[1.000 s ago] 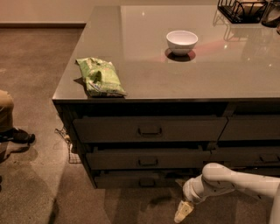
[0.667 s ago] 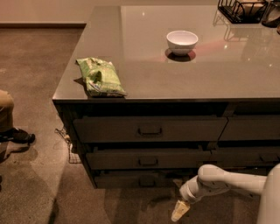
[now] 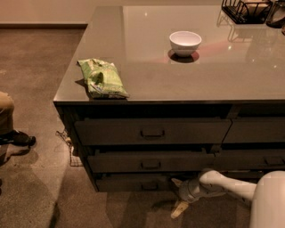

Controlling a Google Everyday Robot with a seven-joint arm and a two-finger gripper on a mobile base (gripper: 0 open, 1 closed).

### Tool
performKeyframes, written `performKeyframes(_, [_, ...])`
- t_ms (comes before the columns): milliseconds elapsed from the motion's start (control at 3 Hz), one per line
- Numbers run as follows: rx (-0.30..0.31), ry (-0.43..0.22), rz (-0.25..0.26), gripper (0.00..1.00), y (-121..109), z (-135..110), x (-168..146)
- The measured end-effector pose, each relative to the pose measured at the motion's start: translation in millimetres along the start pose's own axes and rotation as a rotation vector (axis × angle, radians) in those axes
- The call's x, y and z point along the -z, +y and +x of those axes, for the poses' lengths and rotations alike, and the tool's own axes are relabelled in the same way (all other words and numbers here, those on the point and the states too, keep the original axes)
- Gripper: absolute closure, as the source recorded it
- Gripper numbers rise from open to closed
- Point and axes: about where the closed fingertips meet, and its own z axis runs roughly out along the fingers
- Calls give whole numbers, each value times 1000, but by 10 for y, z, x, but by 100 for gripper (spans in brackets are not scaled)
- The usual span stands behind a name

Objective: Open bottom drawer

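Note:
The bottom drawer [image 3: 129, 182] is the lowest, shallowest dark front of the left stack, with a small bar handle [image 3: 150, 186] at its centre. It sits set back under the middle drawer [image 3: 147, 162]. My gripper [image 3: 175, 197] is low, just right of the handle and close to the drawer front, on a white arm [image 3: 222, 183] that reaches in from the lower right. Its two pale fingers [image 3: 179, 209] are spread apart, one above the other, and hold nothing.
The top drawer [image 3: 151, 131] and the right-hand stack [image 3: 254, 131] are above and beside. On the counter [image 3: 147, 84] lie a green snack bag [image 3: 101, 78] and a white bowl [image 3: 185, 42], with a wire rack [image 3: 247, 10] at the back. A person's foot [image 3: 15, 138] is at the left.
The gripper and arm have moved left and down toward the bottom drawer's front, ending near its handle. The drawers have not moved.

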Motion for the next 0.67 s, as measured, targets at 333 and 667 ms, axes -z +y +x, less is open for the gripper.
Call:
performKeyframes(333, [20,-38,9,0,-174,31,-168])
performKeyframes(667, [42,-76,6,0,-419,11,-401])
